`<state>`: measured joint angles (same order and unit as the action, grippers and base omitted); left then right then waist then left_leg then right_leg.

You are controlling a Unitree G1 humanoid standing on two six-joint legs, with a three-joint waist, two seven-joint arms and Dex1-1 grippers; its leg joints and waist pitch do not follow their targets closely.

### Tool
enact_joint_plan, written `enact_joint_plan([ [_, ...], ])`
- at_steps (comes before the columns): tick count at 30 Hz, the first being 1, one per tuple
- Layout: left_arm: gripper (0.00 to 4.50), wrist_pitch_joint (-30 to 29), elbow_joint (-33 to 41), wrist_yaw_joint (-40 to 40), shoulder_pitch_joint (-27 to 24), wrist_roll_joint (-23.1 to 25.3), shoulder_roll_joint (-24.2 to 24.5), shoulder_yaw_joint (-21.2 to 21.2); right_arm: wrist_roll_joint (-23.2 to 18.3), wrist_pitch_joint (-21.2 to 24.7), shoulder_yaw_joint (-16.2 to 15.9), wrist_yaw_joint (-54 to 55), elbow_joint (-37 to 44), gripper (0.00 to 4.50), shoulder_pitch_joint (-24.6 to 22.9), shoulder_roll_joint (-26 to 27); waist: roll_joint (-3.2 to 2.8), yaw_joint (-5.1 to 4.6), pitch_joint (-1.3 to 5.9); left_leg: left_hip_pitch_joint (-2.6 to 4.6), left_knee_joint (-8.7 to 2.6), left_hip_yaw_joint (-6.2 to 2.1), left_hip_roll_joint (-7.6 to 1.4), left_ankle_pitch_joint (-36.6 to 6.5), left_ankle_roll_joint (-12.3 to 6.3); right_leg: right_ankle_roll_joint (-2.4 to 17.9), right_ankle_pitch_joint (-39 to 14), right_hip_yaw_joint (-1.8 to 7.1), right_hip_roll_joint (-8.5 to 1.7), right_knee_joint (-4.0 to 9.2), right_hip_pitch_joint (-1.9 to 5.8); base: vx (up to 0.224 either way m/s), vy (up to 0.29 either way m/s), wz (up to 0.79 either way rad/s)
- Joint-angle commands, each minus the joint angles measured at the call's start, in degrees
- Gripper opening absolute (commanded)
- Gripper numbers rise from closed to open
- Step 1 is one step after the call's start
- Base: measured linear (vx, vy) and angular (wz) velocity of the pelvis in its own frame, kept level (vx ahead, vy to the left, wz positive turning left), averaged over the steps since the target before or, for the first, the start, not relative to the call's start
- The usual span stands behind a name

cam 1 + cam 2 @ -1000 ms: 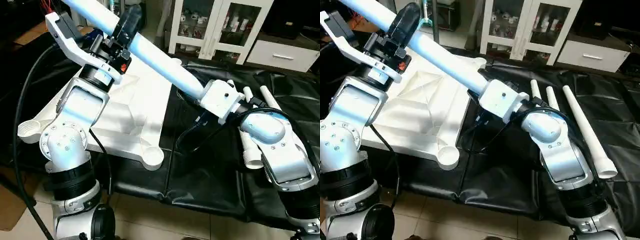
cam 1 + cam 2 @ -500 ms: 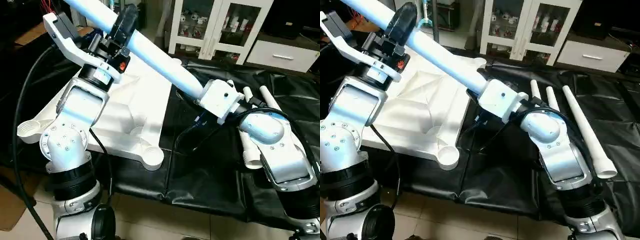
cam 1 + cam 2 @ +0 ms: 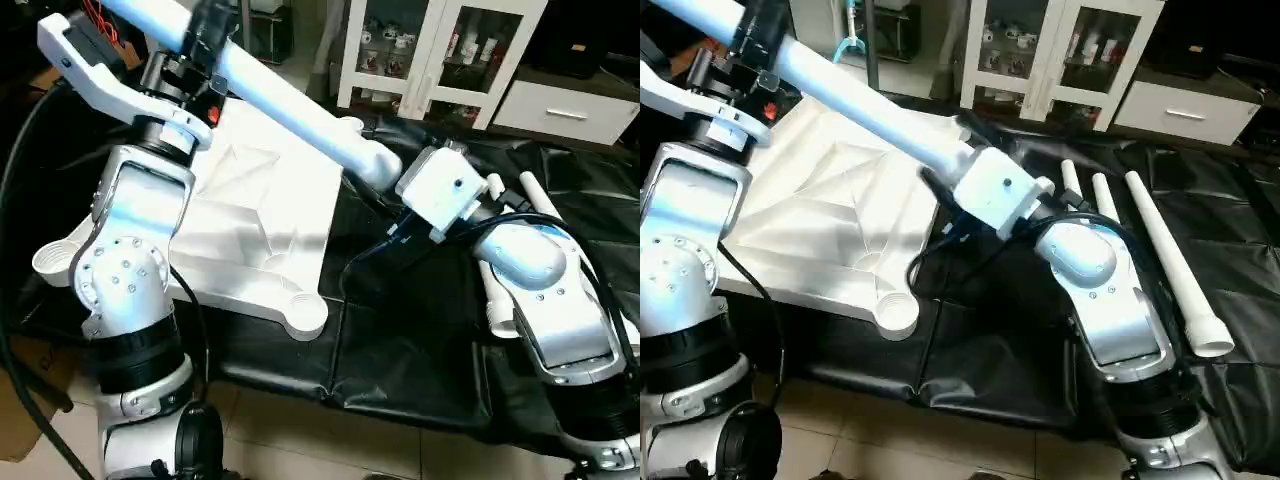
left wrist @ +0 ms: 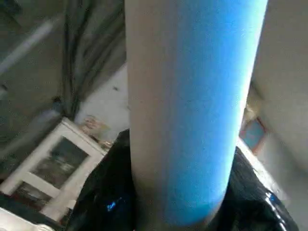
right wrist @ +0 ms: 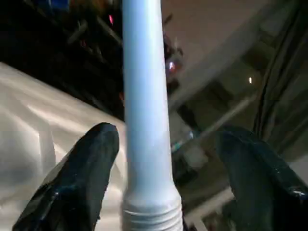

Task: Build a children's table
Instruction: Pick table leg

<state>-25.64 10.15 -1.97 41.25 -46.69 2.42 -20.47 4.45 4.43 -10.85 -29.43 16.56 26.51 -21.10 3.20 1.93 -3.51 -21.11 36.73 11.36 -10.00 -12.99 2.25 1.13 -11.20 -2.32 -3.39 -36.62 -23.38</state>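
Note:
The children's table top (image 3: 262,228) lies upside down on the black cloth, ribbed underside up, with round sockets at its corners. A long white leg (image 3: 290,105) slants above it from the upper left down to the middle. My left gripper (image 3: 205,35) is shut on the leg's upper part; in the left wrist view the leg (image 4: 187,106) stands between the black fingers (image 4: 98,197). My right gripper (image 3: 958,160) is open around the leg's threaded lower end (image 5: 150,211), with both fingers (image 5: 98,159) clear of it.
Three spare white legs (image 3: 1170,260) lie on the black cloth (image 3: 420,330) at the right, beyond my right forearm. A white glass-door cabinet (image 3: 440,50) and a white drawer unit (image 3: 570,110) stand at the back. Black cables hang by my left arm.
My right gripper has opened and let go of the leg's lower end. My left arm has moved up and to the left, carrying the leg with it.

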Motion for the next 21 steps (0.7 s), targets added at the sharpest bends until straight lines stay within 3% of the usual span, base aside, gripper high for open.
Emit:
enact_joint_plan([
  [1, 1.67, 2.2, -1.5, 1.6, 1.7, 2.5, 1.0, 0.0, -2.8, 0.5, -0.7, -1.9, 3.6, 3.89, -1.9, 0.2, -1.21, -0.16, 3.96, 0.94, -4.52, -1.82, -3.08, -4.3, -0.15, 10.1, 0.3, 2.94, -3.71, 3.54, 3.37, 0.000, 0.000, 0.00],
  [3, 1.67, 3.5, -2.7, 2.0, 1.9, 4.4, 1.8, 0.1, -4.7, 2.1, -1.1, -2.4, 5.8, 3.94, -3.5, 0.8, -1.24, -0.17, 4.01, 0.98, -4.54, -1.86, -3.13, -4.2, -0.01, 10.1, 0.6, 2.96, -3.80, 3.55, 3.33, 0.000, 0.000, 0.00],
  [5, 1.67, 5.6, -4.4, 2.9, 3.1, 6.4, 2.4, -0.8, -6.2, 3.4, -3.2, -3.8, 9.6, 4.18, -8.9, -0.2, -1.40, 0.10, 3.91, 1.14, -4.66, -1.92, -3.29, -5.1, 0.37, 10.1, -0.2, 2.95, -3.92, 3.75, 3.26, 0.000, 0.000, 0.00],
  [10, 1.67, 5.6, -4.8, 2.5, 4.1, 4.8, 2.2, -1.8, -6.0, 5.3, -3.6, -4.0, 9.0, 4.46, -11.4, -0.2, -1.40, -0.21, 3.75, 1.05, -4.86, -2.06, -3.23, -8.2, 1.82, 10.3, -4.9, 2.91, -3.98, 4.13, 3.17, 0.000, 0.000, 0.00],
  [12, 1.67, 5.5, -4.7, 2.6, 5.3, 3.3, 1.9, -2.1, -4.1, 6.8, -3.6, -3.3, 6.2, 4.50, -12.4, -0.5, -1.38, -0.25, 3.64, 1.16, -4.88, -1.99, -3.12, -9.2, 2.36, 10.1, -6.6, 2.97, -3.94, 4.37, 2.96, 0.000, 0.000, 0.00],
  [16, 1.67, 4.1, -2.6, 2.3, 7.6, -2.7, 0.6, -2.8, -1.5, 9.5, -1.9, 0.1, 3.2, 4.50, -13.5, -0.6, -1.08, -0.06, 3.76, 0.99, -4.80, -1.99, -3.03, -7.4, 2.68, 10.9, -4.5, 2.97, -4.02, 4.03, 3.10, 0.000, 0.000, 0.00],
  [21, 1.67, 2.6, 0.9, 2.7, 9.0, -8.4, -0.1, -3.4, -1.4, 11.7, 0.6, 2.5, 1.8, 4.50, -14.5, -1.5, -0.72, -0.03, 3.86, 0.76, -4.47, -1.76, -2.95, -4.6, 1.52, 11.4, -1.5, 3.03, -4.05, 3.72, 3.47, 0.000, 0.000, 0.00],
])
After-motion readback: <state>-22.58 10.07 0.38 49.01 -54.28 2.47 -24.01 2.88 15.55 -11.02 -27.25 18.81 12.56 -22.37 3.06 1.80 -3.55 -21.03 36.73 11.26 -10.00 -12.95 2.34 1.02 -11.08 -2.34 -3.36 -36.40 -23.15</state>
